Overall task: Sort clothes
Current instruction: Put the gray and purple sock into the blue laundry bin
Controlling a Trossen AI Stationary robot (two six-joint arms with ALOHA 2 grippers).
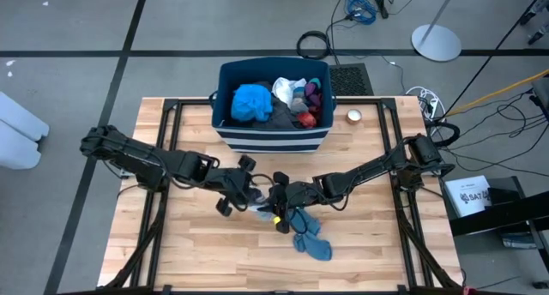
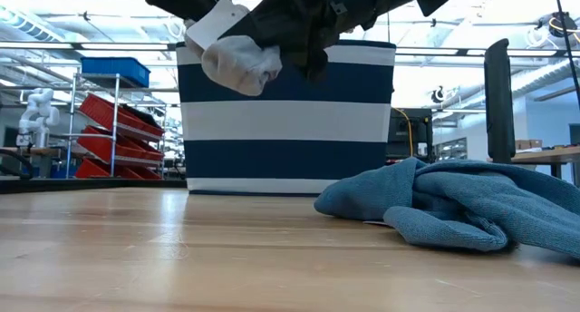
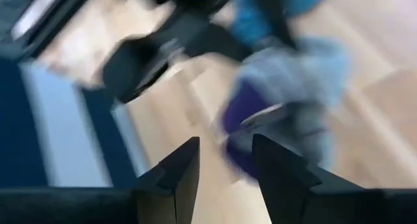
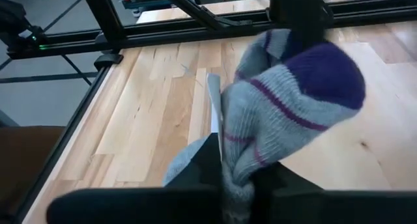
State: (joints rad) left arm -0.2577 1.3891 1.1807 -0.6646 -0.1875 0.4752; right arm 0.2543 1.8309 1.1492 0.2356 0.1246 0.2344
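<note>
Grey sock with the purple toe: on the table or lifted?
Lifted. The right tool is shut on the sock, which hangs above the wooden table; the low view shows it dangling before the striped bin.

Counts, as seen from above:
- 1 striped bin (image 1: pixel 273 139) is counted on the bench (image 1: pixel 189 252).
- 1 grey sock (image 4: pixel 287 100) with purple toe is counted, held up off the bench.
- 1 heap of blue cloth (image 1: pixel 310 239) is counted on the bench; separate pieces cannot be told.
- 1 bright blue garment (image 1: pixel 251 103), 1 white (image 1: pixel 286 87), 1 red (image 1: pixel 306 119) are counted in the bin; others there are not separable.
- 2 arms are counted.
</note>
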